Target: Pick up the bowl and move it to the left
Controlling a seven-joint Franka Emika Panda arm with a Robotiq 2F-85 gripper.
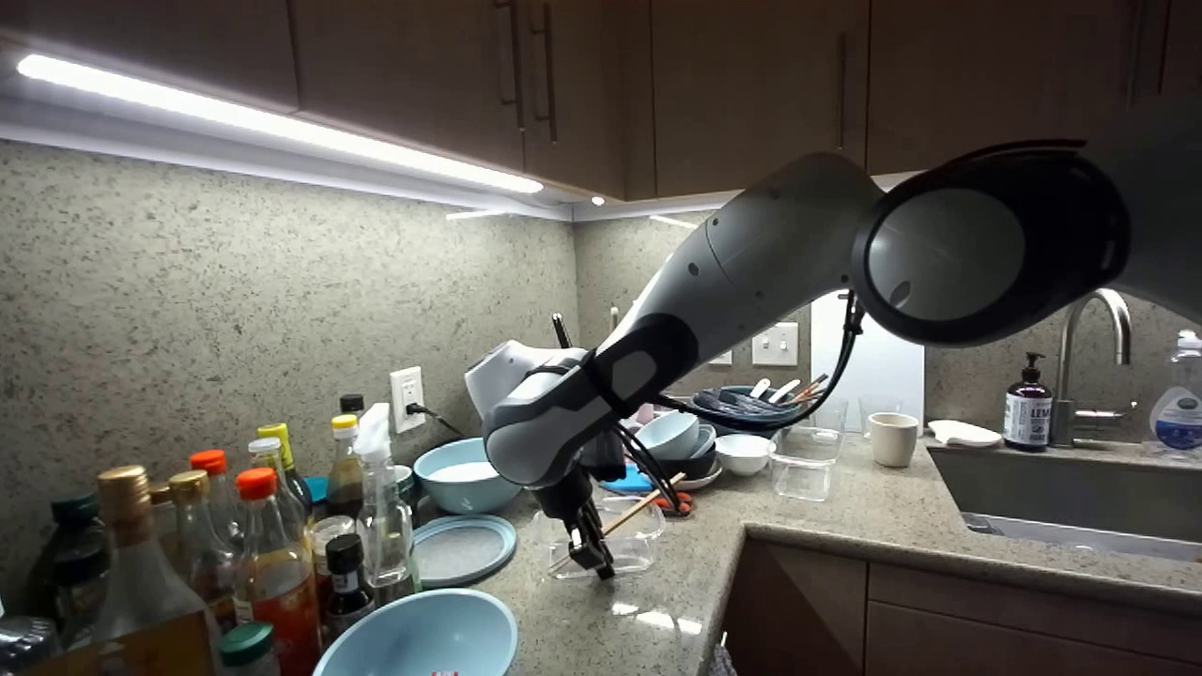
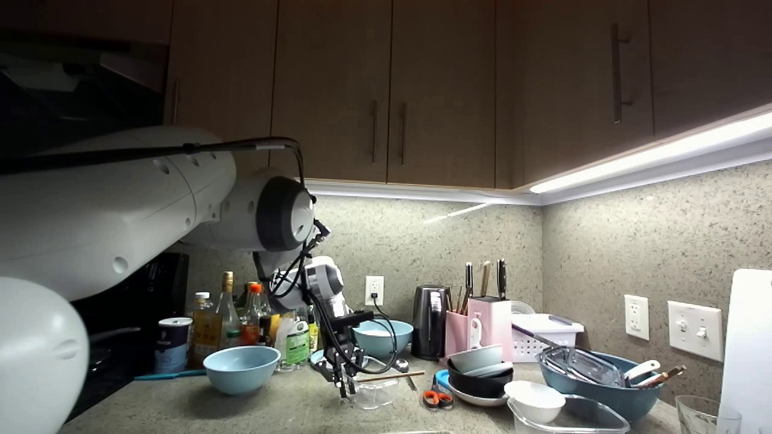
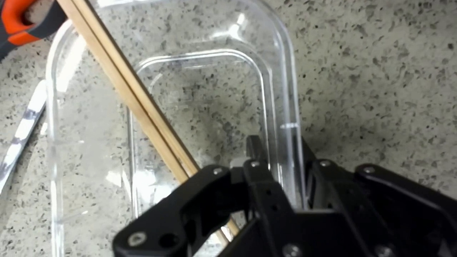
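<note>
A clear plastic container, shallow and bowl-like, sits on the counter with a pair of wooden chopsticks lying across it. My gripper points down at its side wall, one finger inside and one outside. The jaws stand part-way apart, and a gap shows around the thin wall. Whether a finger touches it is unclear. Both exterior views also show the gripper at the container. Light blue bowls stand apart from it: one in the foreground, one against the wall. Which bowl the task means is not plain.
Several sauce bottles and a spray bottle line the backsplash. Orange-handled scissors, stacked bowls and a white bowl are beyond the container. A round grey-blue plate lies near the arm. The counter's edge runs close by.
</note>
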